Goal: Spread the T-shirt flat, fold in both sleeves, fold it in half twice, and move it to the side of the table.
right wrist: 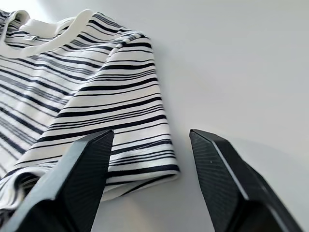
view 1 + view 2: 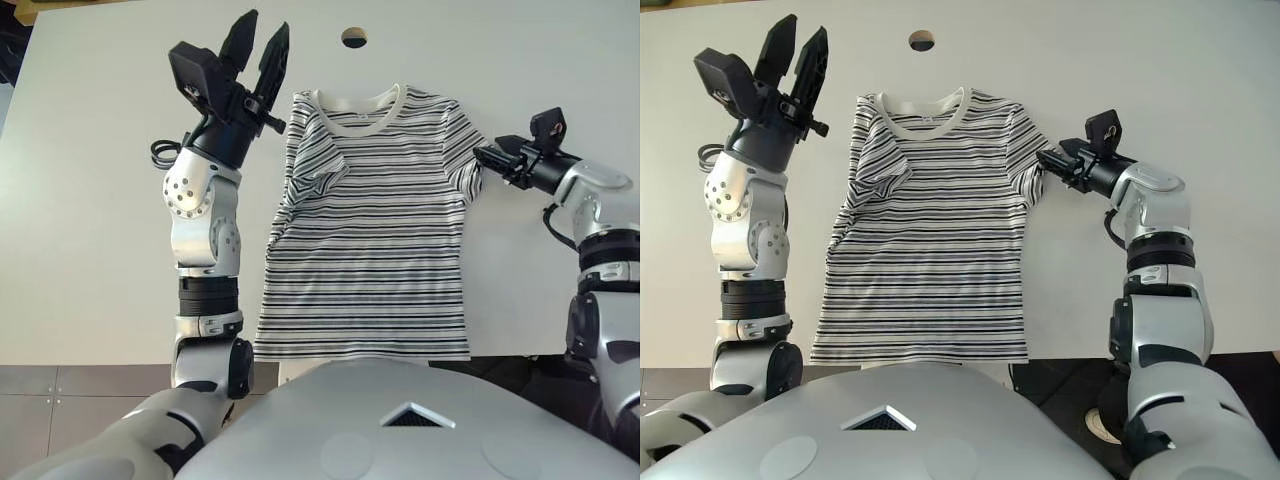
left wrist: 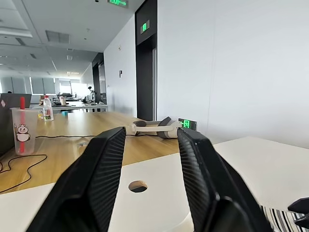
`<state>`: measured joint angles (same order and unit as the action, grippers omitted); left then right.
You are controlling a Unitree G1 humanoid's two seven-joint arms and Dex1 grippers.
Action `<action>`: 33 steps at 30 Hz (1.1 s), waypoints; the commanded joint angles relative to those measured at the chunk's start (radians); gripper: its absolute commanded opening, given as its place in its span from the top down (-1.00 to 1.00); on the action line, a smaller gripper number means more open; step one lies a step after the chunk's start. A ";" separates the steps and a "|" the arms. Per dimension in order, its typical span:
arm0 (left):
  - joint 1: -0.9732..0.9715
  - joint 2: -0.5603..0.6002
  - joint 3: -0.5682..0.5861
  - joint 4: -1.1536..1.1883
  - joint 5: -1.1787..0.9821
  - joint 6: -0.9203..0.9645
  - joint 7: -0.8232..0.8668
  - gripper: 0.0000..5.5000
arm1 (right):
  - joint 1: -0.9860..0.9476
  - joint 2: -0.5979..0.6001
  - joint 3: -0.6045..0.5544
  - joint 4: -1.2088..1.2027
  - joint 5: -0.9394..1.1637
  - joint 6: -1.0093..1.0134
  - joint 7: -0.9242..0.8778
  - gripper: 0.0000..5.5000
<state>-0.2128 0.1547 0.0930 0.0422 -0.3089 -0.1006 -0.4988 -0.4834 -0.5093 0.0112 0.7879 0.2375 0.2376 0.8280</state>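
A black-and-white striped T-shirt [image 2: 375,230] lies face up in the middle of the white table [image 2: 90,230], collar away from me. Its left sleeve [image 2: 312,160] is folded in over the chest. Its right sleeve [image 1: 120,121] lies spread out flat. My left gripper [image 2: 256,45] is raised high above the table, left of the shirt's shoulder, fingers open and pointing up with nothing in them. Low over the table, my right gripper [image 2: 484,156] is open just beside the hem of the right sleeve, its fingertips [image 1: 94,145] on either side of the sleeve's edge.
A round cable hole [image 2: 353,38] sits in the table beyond the collar. Wide bare table lies left and right of the shirt. In the left wrist view a wooden desk [image 3: 72,130] with a cup, a bottle and headphones stands behind the table.
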 commanded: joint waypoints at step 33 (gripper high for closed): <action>-0.049 -0.008 0.011 0.077 -0.009 0.005 0.025 0.27 | 0.115 0.011 0.022 -0.717 0.080 0.501 -0.030 0.95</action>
<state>-0.2464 0.1519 0.1052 0.1125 -0.3124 -0.1081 -0.4840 -0.3671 -0.5084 0.0250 0.1114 0.3009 0.7074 0.8116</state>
